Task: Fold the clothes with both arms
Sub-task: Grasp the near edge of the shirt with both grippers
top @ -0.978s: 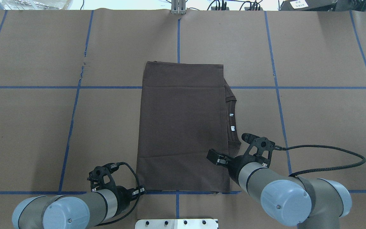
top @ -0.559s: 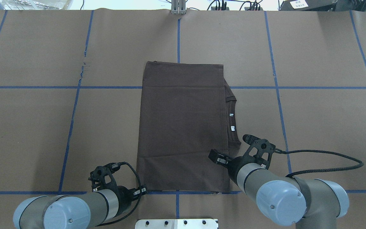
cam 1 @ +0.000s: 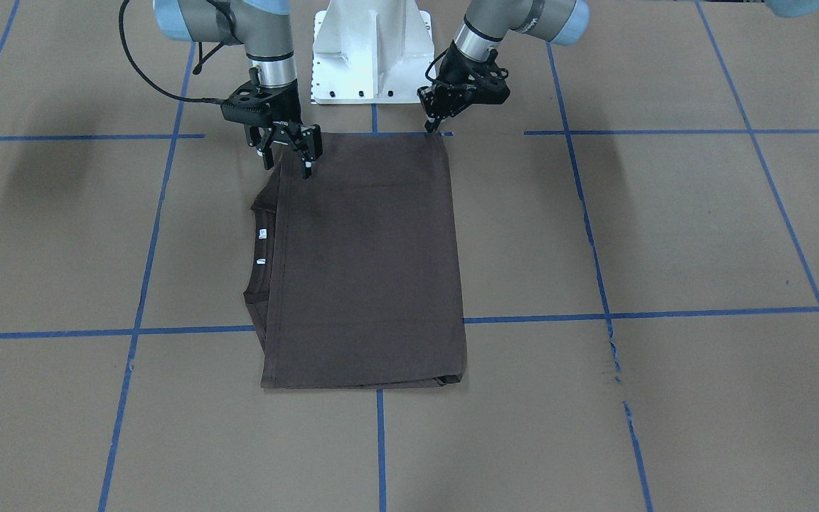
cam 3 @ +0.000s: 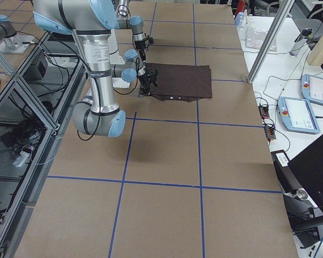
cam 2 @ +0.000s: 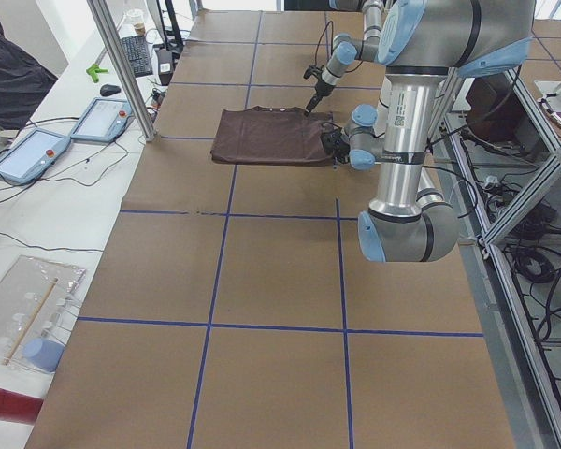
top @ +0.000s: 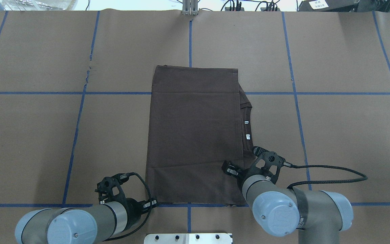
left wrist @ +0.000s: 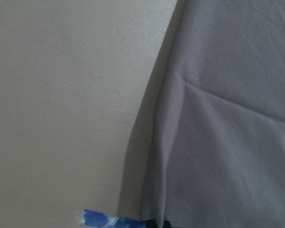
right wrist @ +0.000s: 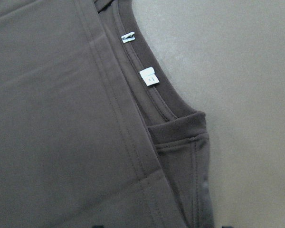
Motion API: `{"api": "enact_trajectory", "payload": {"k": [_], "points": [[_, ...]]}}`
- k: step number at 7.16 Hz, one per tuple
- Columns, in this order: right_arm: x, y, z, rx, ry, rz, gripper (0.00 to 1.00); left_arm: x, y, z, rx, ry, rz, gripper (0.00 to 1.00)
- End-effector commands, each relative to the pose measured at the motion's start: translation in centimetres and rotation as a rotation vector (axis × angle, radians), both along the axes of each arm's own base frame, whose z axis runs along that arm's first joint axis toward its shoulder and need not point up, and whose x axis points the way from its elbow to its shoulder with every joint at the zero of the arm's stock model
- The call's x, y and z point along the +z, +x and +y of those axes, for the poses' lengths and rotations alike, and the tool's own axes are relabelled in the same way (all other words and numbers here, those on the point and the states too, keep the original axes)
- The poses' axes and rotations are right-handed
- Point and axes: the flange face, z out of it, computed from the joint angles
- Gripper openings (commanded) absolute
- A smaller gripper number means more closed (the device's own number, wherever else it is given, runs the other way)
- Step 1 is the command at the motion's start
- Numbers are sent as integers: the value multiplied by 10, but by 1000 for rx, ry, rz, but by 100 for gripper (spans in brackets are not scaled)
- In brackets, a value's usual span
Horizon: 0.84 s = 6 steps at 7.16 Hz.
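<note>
Desk (top: 333, 135) carries the T-shirt (top: 195, 135) flat mid-grid, near edge by the base (cam 1: 370, 50), so I'd set the right end effector (cam 1: 286, 165), spread apart, on the collar-side near corner, left end effector (cam 1: 429, 126) (state: closed) opposite, & lift both level.

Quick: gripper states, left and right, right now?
Left gripper: closed at a robot-side corner of the T-shirt; whether it pinches cloth cannot be told.
Right gripper: open over the collar-side corner, holding nothing.
</note>
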Motion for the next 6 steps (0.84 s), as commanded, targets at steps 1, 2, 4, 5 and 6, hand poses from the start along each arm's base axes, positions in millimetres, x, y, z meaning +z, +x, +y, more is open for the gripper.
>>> {"api": "enact_trajectory", "payload": {"k": [1,2,4,5,6], "points": [[3,-5,10,-19,-7,48,86,0,0,0,0,-1,0,0],[2,-7,14,-25,-8,54,86,1,0,0,0,-1,-1,0],[2,-9,19,-33,-8,54,86,1,0,0,-2,-1,0,0],[1,-10,20,-28,-14,47,78,1,-1,-1,-2,-1,0,0],[-3,-10,20,-24,-16,35,61,1,-1,-1,-3,-1,-1,0]]}}
